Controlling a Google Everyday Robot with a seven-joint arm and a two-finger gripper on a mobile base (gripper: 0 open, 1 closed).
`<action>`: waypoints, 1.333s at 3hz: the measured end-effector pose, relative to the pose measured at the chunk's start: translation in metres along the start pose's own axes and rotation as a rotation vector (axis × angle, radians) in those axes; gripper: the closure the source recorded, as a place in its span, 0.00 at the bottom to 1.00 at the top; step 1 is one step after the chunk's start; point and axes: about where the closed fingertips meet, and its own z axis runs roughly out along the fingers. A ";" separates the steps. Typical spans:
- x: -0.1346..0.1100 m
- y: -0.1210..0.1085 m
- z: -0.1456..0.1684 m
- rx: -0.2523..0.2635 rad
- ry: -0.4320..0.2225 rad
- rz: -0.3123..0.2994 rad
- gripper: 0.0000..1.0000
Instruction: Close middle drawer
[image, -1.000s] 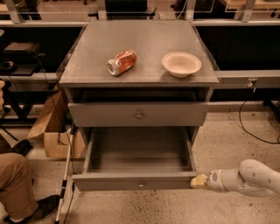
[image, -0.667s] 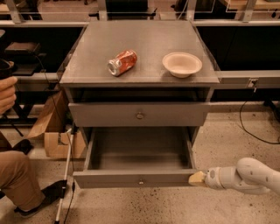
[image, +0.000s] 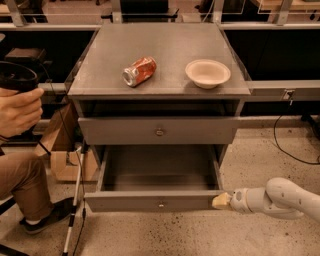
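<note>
Nearest, at the lower right above the speckled floor, the robot's white arm reaches in from the right edge. Its pale-tipped tool touches the right end of the middle drawer's front panel; whether the tool is spread or pressed together cannot be told. The middle drawer stands pulled well out of the grey cabinet, its deep tray open to view and its small round knob at the centre of the panel. At the left a seated person in brown trousers holds a black device, with a thin white stick leaning beside a cardboard box. Above the open tray the upper drawer sits partly pulled out. Farther back, on the worktop, a crushed red can lies on its side, with a pale bowl upright to its right, apart from it.
</note>
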 end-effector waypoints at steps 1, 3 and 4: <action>-0.014 0.004 0.010 -0.007 -0.020 0.005 1.00; -0.029 0.007 0.018 -0.009 -0.045 0.008 1.00; -0.038 0.007 0.022 -0.007 -0.056 0.010 1.00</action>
